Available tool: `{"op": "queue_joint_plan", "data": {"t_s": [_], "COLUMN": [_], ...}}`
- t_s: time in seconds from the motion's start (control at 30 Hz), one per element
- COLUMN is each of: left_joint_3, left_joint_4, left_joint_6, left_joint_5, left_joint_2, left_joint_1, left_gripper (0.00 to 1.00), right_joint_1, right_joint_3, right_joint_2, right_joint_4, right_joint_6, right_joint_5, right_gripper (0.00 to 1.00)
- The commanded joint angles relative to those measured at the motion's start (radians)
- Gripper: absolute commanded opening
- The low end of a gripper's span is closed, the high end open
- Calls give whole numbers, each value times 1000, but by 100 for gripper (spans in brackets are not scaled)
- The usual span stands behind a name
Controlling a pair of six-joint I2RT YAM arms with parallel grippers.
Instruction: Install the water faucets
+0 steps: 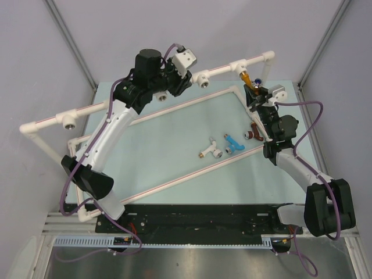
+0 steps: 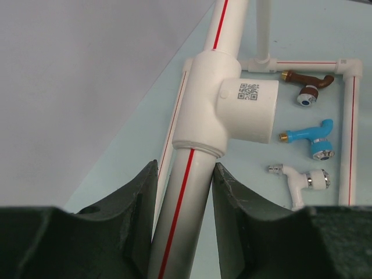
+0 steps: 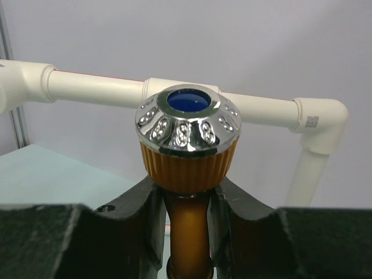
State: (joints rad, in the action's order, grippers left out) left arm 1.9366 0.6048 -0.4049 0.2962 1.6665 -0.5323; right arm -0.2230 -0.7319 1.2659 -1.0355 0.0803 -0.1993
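Observation:
My right gripper (image 1: 257,96) (image 3: 186,203) is shut on the orange faucet (image 1: 248,78) (image 3: 187,157), just under its ribbed knob with the chrome, blue-centred cap. The faucet stands at a T-socket (image 1: 238,67) of the raised white pipe rail. My left gripper (image 1: 177,82) (image 2: 185,171) is shut on the red-striped rail pipe (image 2: 180,209), just below another T-socket (image 1: 203,77) (image 2: 232,99). The white faucet (image 1: 210,149) (image 2: 299,179), blue faucet (image 1: 232,142) (image 2: 308,139) and dark red-brown faucet (image 1: 253,132) (image 2: 305,84) lie loose on the table inside the frame.
The white pipe frame has a raised rail with a further T-socket (image 1: 70,121) at the left and an elbow (image 1: 268,56) (image 3: 322,119) at the right. Low pipes (image 1: 192,171) lie on the pale green table (image 1: 174,139). Grey walls close in the sides and back.

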Motion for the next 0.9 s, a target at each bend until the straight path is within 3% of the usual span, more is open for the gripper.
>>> {"op": "queue_joint_plan", "data": {"t_s": [0.0,0.87], "left_joint_3": [2,-2], "left_joint_4": [159,171], "left_joint_6": [182,161], "left_joint_5": [81,47], "left_joint_2": [30,39], "left_joint_1": [-21,-23], "left_gripper": [0,0], "right_joint_1": [-6,-70], "right_joint_3": [-24,-129], "right_joint_2": [35,-2], "right_joint_4": [37,213], "right_joint_6": [38,282], "right_joint_5": [3,100], "right_gripper": [0,0]}}
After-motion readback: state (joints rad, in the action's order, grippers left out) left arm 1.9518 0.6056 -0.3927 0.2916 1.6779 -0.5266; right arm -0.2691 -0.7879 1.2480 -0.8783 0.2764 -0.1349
